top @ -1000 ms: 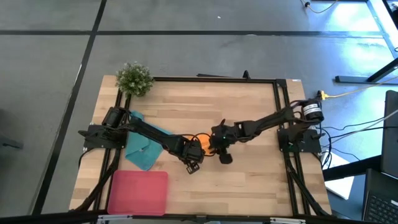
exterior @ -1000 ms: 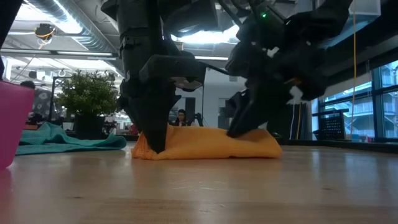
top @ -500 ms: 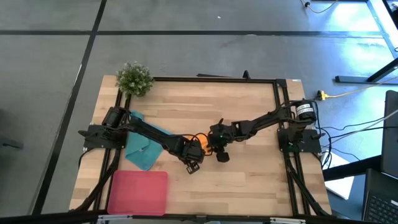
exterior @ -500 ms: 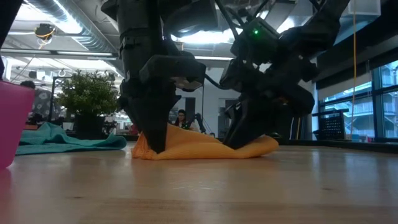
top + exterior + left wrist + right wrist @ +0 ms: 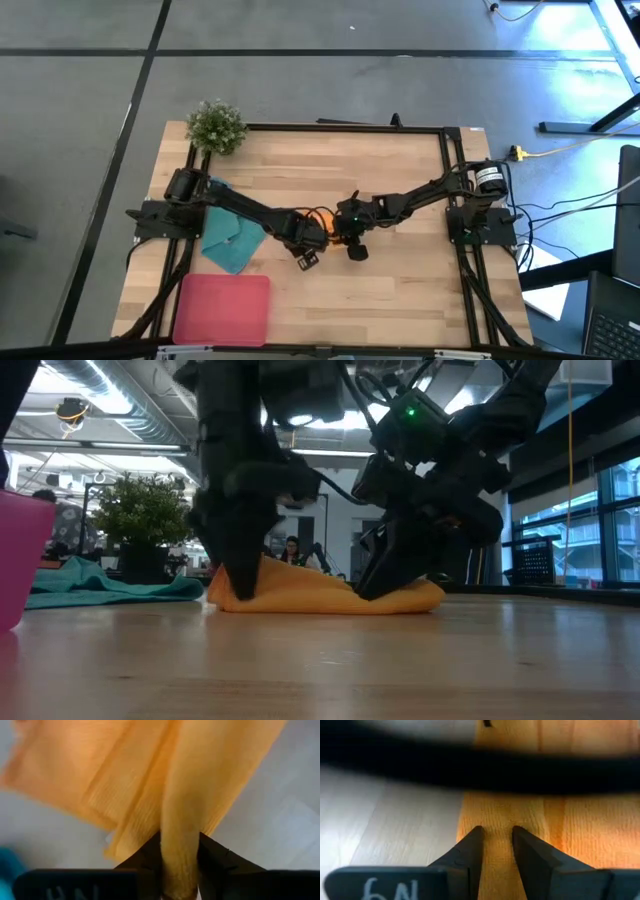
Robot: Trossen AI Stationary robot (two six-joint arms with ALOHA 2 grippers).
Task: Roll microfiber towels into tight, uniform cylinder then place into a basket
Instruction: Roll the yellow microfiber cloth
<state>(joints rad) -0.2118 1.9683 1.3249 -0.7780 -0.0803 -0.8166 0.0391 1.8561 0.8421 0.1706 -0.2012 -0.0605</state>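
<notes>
Shifted slightly leftward, the left gripper (image 5: 179,885) pinches an orange towel (image 5: 320,592) fold between its fingers — the right gripper (image 5: 496,865) likewise clamps cloth; rolling underway — next, tighten evenly.

I am operating in an open-plan robotics lab or industrial office space. The wooden counter (image 5: 330,170) carries a black frame rail around its edge and stands on a grey concrete floor (image 5: 300,80) marked with dark lines. Beyond the counter, the low view shows exposed ceiling ducting (image 5: 110,405), strip lighting and tall windows (image 5: 610,520). A person (image 5: 291,548) sits far behind the counter among other equipment. Beside the counter's right edge, cables (image 5: 560,215) and a yellow lead (image 5: 560,150) run across the floor.
</notes>
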